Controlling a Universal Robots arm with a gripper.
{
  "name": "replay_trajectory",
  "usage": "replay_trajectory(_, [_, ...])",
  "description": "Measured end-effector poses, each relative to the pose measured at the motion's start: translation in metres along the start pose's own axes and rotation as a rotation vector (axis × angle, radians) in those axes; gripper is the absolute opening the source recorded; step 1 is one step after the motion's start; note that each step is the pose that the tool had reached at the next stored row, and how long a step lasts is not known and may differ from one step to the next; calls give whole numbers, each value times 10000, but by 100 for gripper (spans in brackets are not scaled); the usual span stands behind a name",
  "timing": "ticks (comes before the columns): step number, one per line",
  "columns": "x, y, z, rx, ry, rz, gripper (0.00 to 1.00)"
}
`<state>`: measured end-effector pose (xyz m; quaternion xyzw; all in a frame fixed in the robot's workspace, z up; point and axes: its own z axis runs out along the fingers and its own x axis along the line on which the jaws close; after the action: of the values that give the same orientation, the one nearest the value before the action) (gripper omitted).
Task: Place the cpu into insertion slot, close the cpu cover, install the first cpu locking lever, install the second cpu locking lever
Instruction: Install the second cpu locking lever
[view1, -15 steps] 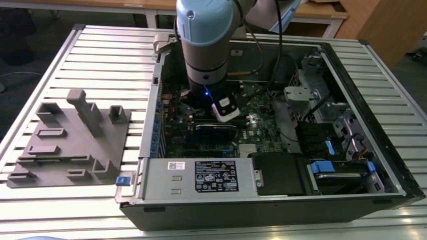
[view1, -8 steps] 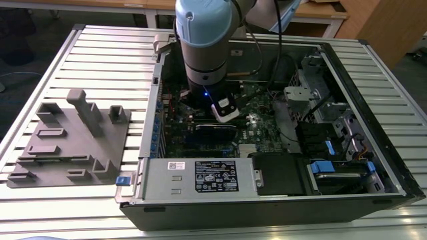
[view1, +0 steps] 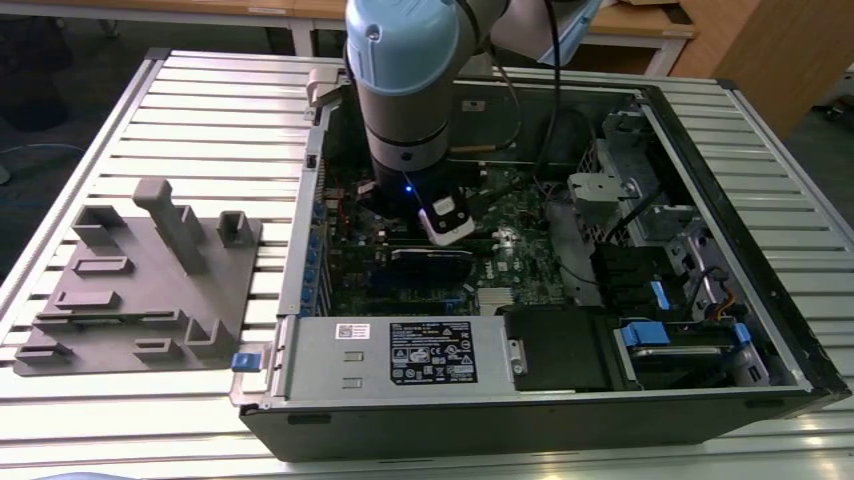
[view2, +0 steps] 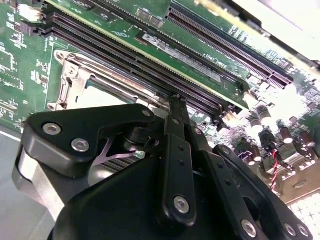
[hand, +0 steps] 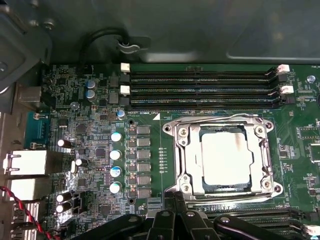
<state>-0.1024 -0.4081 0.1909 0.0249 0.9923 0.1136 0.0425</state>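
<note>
In the first wrist view the cpu (hand: 225, 157) lies flat in the insertion slot (hand: 220, 186), its pale metal top showing through the window of the cpu cover (hand: 184, 160), which is down over it. Thin wire levers run along two opposite sides of the socket (hand: 215, 120) (hand: 227, 201). My gripper (hand: 176, 204) hovers at the socket's edge beside one lever, its black fingers together with nothing between them. In the second wrist view the gripper (view2: 175, 100) points at the board just past the socket (view2: 75, 82). The arm (view1: 407, 100) reaches down into the open case.
Long black memory slots (hand: 200, 90) run beside the socket, with capacitors (hand: 116, 160) on the other side. The case (view1: 747, 250) walls surround the board. A power supply (view1: 400, 350) and drive bays (view1: 667, 340) sit near the front. A grey fixture (view1: 134, 280) lies on the slatted table.
</note>
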Motion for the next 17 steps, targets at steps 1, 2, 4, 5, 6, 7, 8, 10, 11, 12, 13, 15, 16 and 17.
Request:
replay_trajectory(1, [5, 0, 0, 0, 1, 1, 11])
replay_trajectory(2, [9, 0, -1, 1, 1, 1, 11])
replay_trajectory(4, [13, 4, -1, 9, 2, 2, 11])
replay_trajectory(5, [15, 10, 0, 16, 2, 3, 11])
replay_trajectory(6, [17, 16, 2, 19, 1, 2, 11])
replay_trajectory(7, [20, 21, 4, 18, -2, 2, 11])
replay_trajectory(8, [23, 26, 6, 14, -4, 1, 11])
replay_trajectory(10, [30, 38, 10, 16, -6, 1, 11])
replay_trajectory(11, [33, 42, 9, 19, -4, 1, 11])
replay_trajectory(12, [35, 44, 8, 23, -3, 1, 11])
replay_trajectory(13, [37, 44, 8, 23, -3, 0, 11])
replay_trajectory(15, [40, 45, 7, 32, -6, -1, 11])
replay_trajectory(16, [40, 45, 8, 35, -8, -1, 11])
replay_trajectory(17, [40, 46, 8, 40, -8, -2, 11])
